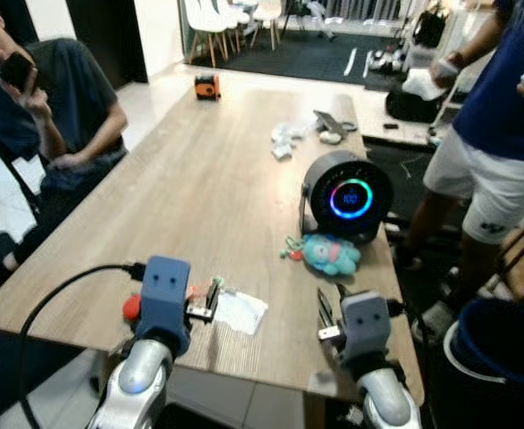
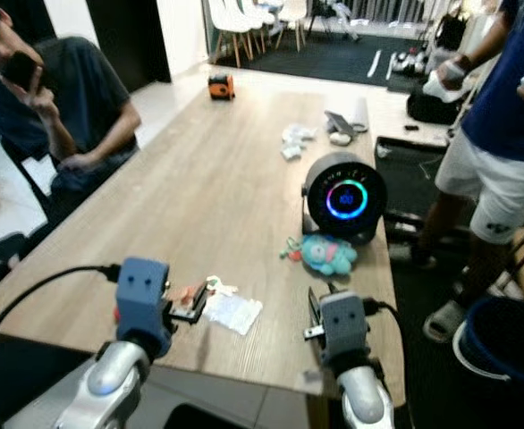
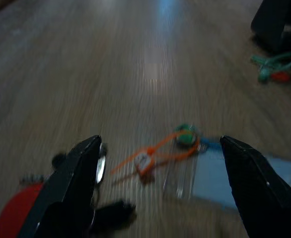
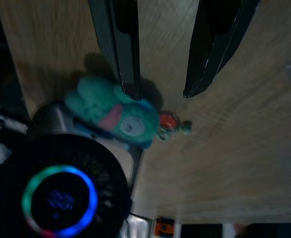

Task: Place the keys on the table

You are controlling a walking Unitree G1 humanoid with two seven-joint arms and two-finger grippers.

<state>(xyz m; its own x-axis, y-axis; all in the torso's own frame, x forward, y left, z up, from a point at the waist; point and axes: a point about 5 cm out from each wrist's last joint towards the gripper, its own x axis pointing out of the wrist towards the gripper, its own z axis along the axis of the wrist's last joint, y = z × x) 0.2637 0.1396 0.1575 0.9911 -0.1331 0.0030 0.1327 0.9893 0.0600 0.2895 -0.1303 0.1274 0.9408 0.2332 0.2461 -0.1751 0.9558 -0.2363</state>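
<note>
The keys (image 3: 181, 145), a bunch with an orange strap, a green tag and a pale card, lie flat on the wooden table (image 1: 199, 179) near its front edge. In the left eye view the keys (image 1: 212, 295) rest beside a white card (image 1: 240, 312). My left gripper (image 3: 159, 141) hovers just short of them, open, fingers spread wide with nothing held. A red round piece (image 3: 15, 219) sits by one finger. My right gripper (image 1: 330, 308) is open over bare wood at the front right, near a teal plush toy (image 1: 331, 254).
A round black device with a glowing ring (image 1: 347, 198) stands behind the plush. A person (image 1: 56, 107) sits at the table's left side, another person (image 1: 503, 116) stands at the right. An orange tape measure (image 1: 207, 86) and small clutter (image 1: 284, 138) lie far back. A dark bin (image 1: 499, 357) is at the right.
</note>
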